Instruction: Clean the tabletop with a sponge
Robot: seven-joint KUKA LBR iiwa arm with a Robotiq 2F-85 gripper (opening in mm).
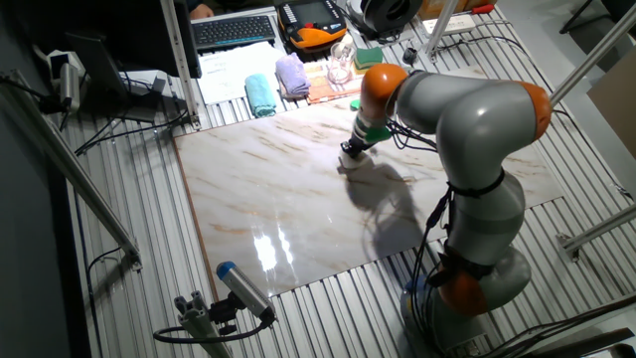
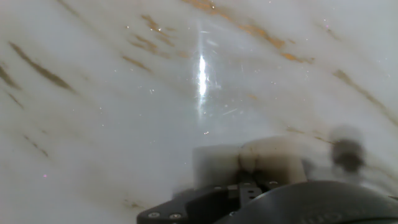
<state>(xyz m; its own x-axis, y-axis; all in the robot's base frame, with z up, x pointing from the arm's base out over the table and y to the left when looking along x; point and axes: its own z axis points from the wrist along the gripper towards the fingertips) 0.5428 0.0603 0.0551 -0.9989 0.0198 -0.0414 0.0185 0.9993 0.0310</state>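
The tabletop (image 1: 288,199) is a glossy white marble-look slab with tan veins; in the hand view the tabletop (image 2: 124,93) fills the frame up close. My gripper (image 1: 353,151) points down at its far middle part. The cream sponge (image 1: 350,165) sits under the fingers, pressed onto the slab. In the hand view the sponge (image 2: 249,160) is pinched at the bottom centre, and my gripper (image 2: 245,180) is shut on it. The fingertips are mostly hidden behind the sponge and the dark hand body.
Behind the slab lie a teal cloth (image 1: 261,94), a lilac cloth (image 1: 291,73), a coiled pale cord and a green-and-yellow sponge (image 1: 369,57). A keyboard (image 1: 236,30) is at the back. A small camera on a stand (image 1: 241,288) sits on the ribbed metal surface (image 1: 129,199) in front.
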